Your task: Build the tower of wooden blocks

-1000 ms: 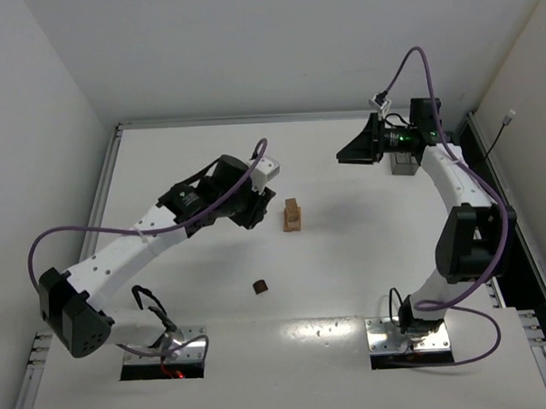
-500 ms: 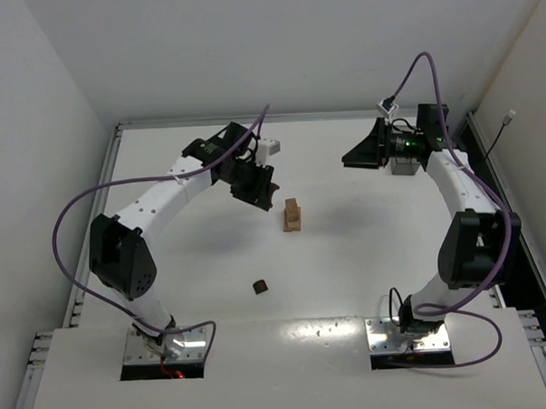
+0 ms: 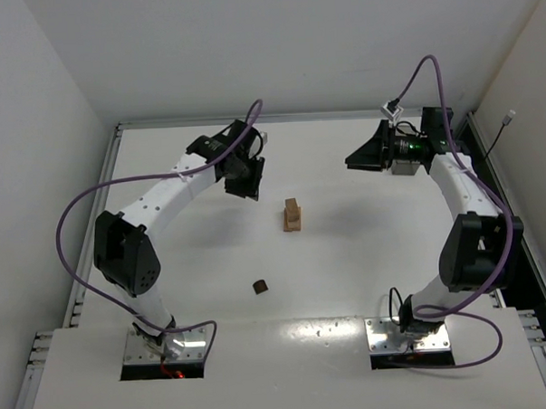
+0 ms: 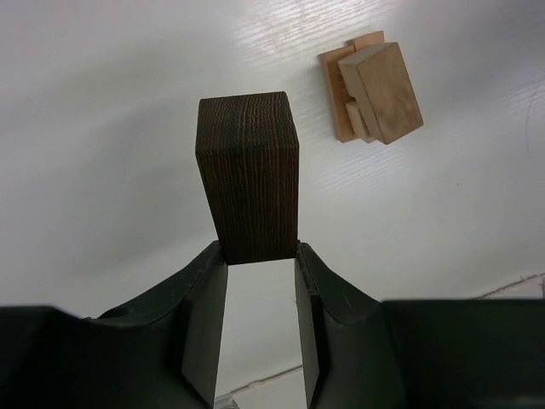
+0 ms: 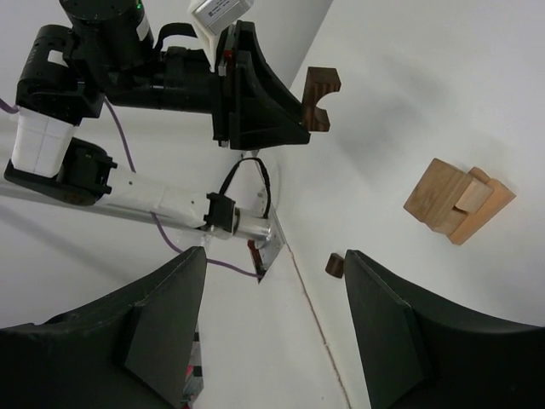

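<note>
My left gripper (image 4: 260,251) is shut on a dark brown wood block (image 4: 249,175) that sticks out past the fingertips. In the top view this gripper (image 3: 247,178) hangs above the table, left of and behind the tower (image 3: 293,216). The tower is a short stack of light tan blocks, also seen in the left wrist view as the tan stack (image 4: 370,85) and in the right wrist view (image 5: 456,200). A small dark brown piece (image 3: 259,286) lies alone on the table nearer the bases. My right gripper (image 3: 361,155) is open and empty at the back right, its jaws (image 5: 274,264) wide apart.
A grey bin (image 3: 401,166) sits behind the right wrist near the right edge. The white table ends at a metal rail (image 3: 251,120) at the back, with walls close on both sides. The left arm (image 5: 170,68) fills the upper left of the right wrist view.
The left arm has folded its elbow up and carried the dark block back and slightly left, away from the tower. The right gripper drifted a little to the right.
</note>
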You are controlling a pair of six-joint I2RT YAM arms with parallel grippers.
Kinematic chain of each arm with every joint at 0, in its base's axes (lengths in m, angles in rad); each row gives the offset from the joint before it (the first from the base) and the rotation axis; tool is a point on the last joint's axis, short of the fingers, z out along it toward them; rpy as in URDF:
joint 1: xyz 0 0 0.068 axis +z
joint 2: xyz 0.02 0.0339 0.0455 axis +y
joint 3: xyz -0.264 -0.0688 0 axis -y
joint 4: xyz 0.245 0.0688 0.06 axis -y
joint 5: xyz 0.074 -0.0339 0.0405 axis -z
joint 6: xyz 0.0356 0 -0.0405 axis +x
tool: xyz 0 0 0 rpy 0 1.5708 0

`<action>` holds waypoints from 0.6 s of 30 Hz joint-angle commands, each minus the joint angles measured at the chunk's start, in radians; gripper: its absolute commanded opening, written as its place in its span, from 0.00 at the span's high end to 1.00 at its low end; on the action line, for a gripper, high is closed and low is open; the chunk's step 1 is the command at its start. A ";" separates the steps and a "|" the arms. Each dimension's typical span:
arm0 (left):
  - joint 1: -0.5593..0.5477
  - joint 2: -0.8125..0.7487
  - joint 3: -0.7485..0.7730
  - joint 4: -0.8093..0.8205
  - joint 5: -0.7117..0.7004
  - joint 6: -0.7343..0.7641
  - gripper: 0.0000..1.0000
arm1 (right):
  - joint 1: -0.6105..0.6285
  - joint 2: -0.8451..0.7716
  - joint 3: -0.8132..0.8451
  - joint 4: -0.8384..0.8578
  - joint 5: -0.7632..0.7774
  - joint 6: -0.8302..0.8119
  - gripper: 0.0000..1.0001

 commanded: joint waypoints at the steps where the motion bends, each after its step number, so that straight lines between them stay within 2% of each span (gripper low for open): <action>1: -0.006 0.004 -0.001 -0.012 0.035 -0.048 1.00 | -0.007 -0.042 -0.011 0.030 -0.010 -0.001 0.37; 3: -0.006 0.013 -0.036 -0.030 0.063 -0.048 1.00 | -0.007 -0.042 -0.011 0.030 -0.010 -0.001 0.37; 7: 0.068 0.042 -0.114 -0.030 0.184 -0.060 1.00 | -0.007 -0.061 -0.031 0.039 -0.010 0.008 0.37; 10: 0.108 0.088 -0.165 -0.030 0.184 -0.071 1.00 | -0.017 -0.070 -0.041 0.048 -0.010 0.009 0.37; 18: 0.151 0.188 -0.165 0.004 0.097 -0.082 1.00 | -0.026 -0.070 -0.041 0.048 -0.010 0.009 0.37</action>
